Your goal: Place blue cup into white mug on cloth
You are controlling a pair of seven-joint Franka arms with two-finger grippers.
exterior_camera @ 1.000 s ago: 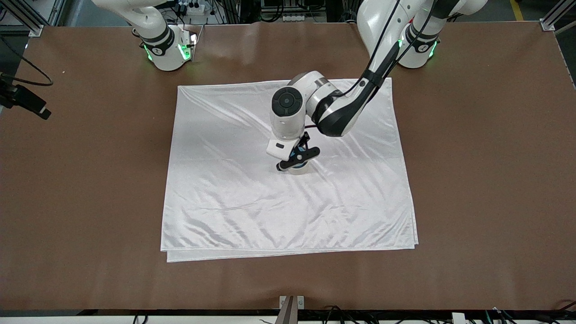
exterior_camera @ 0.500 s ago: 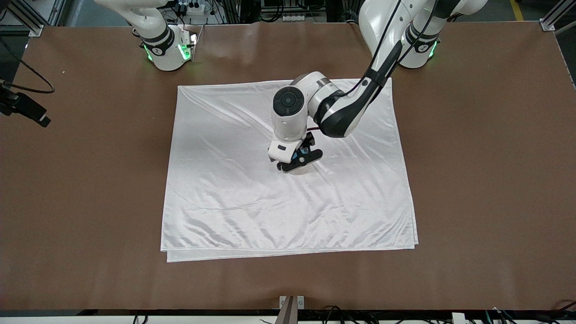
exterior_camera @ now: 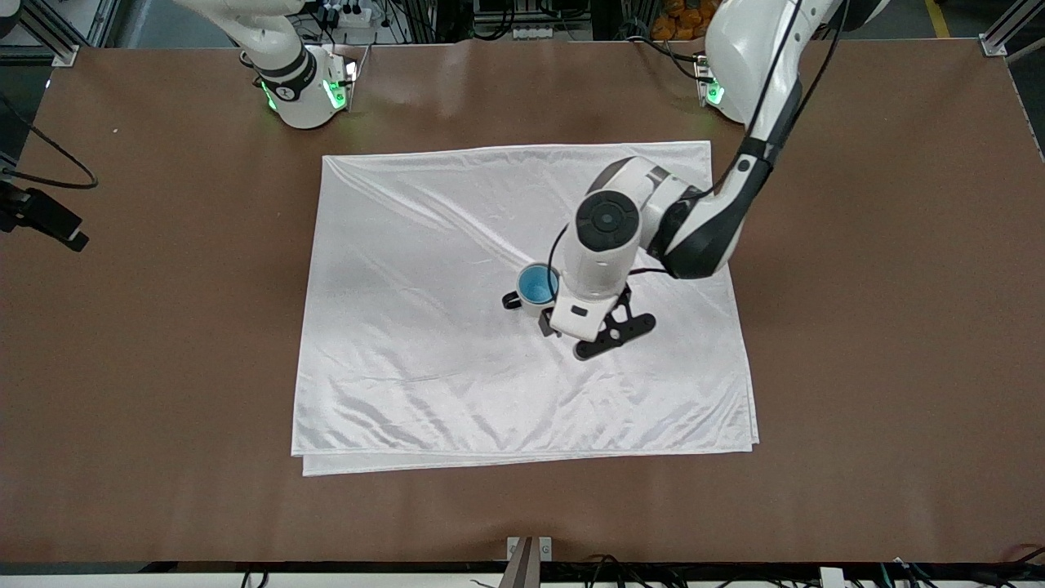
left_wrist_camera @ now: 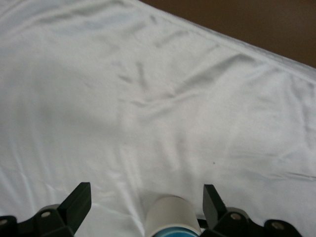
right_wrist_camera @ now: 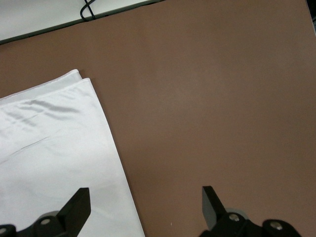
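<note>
right claw (right_wrist_camera: pixel 143 212) spread, empty | cloth (right_wrist_camera: pixel 54 163) corner | brown table (right_wrist_camera: pixel 207 98)

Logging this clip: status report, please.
Left gripper open, empty, over the cloth. Right gripper open, waiting over the table edge. Blue cup nested in white mug. Nothing obstructing.

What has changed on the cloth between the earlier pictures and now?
The left gripper has let go of the blue cup, which now sits inside the white mug, and has drawn away toward the left arm's end of the table; its jaws are open and empty. The mug and the cloth stayed as they were; the waiting right arm shifted slightly.
</note>
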